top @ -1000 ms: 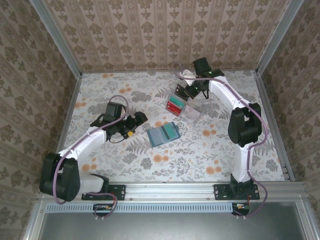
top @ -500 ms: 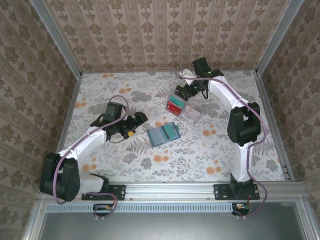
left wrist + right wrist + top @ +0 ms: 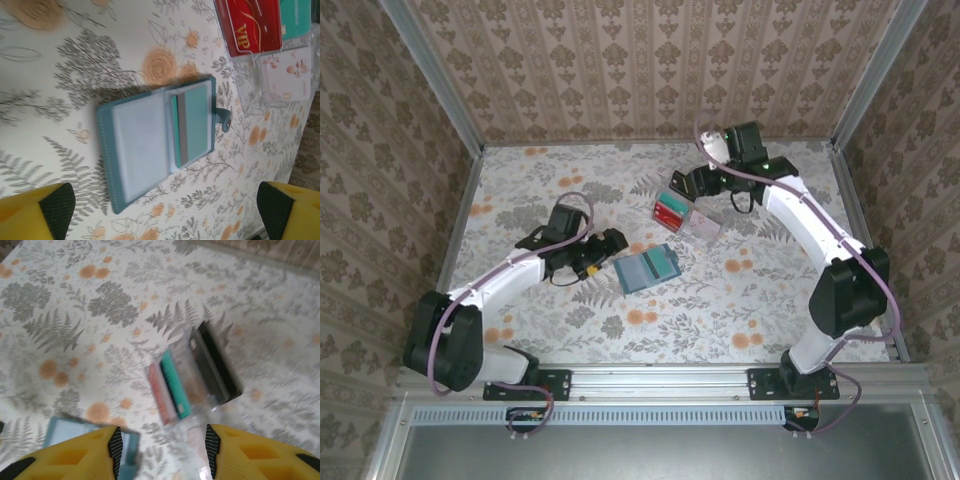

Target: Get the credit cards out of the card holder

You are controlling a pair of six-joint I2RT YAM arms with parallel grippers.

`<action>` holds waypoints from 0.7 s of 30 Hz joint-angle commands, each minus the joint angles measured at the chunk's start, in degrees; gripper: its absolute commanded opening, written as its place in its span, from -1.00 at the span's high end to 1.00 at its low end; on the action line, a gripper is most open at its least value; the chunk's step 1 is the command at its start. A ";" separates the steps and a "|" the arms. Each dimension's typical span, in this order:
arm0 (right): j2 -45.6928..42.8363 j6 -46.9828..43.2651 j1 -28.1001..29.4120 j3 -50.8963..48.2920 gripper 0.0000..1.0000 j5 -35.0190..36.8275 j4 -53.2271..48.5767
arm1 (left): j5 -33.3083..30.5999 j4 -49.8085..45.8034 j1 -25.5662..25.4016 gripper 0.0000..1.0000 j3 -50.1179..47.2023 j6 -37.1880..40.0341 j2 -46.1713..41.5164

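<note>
The card holder (image 3: 159, 142) has a matt teal cover with a stitched edge (leather or imitation, hard to tell) and smooth, slightly shiny pale pockets. The red card (image 3: 252, 25) is glossy plastic. The box (image 3: 282, 75) is clear plastic. The table (image 3: 45, 100) has a matt printed covering.

Robot test cell dressed as a domestic interior. Aluminium framing (image 3: 877, 75) encloses damask-papered wall panels (image 3: 650, 60) at 9, 12 and 3 o'clock. The desk (image 3: 570, 190) has a floral covering. Left arm (image 3: 500, 280) and right arm (image 3: 810, 225) are bolted to a rail (image 3: 660, 378) at 6 o'clock.
</note>
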 commanded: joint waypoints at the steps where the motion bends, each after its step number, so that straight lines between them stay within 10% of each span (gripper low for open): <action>1: -4.69 11.23 2.34 -7.10 -0.05 -2.22 0.49 | -1.28 2.26 -2.86 -0.80 2.13 -2.21 1.54; 12: -4.36 24.02 13.66 -24.18 0.11 -1.67 5.00 | -0.31 15.68 -9.02 0.05 3.12 -10.81 13.10; 21: 5.74 26.74 14.77 -21.60 0.26 -1.95 8.16 | 0.05 25.42 -8.31 0.29 0.58 -14.95 17.98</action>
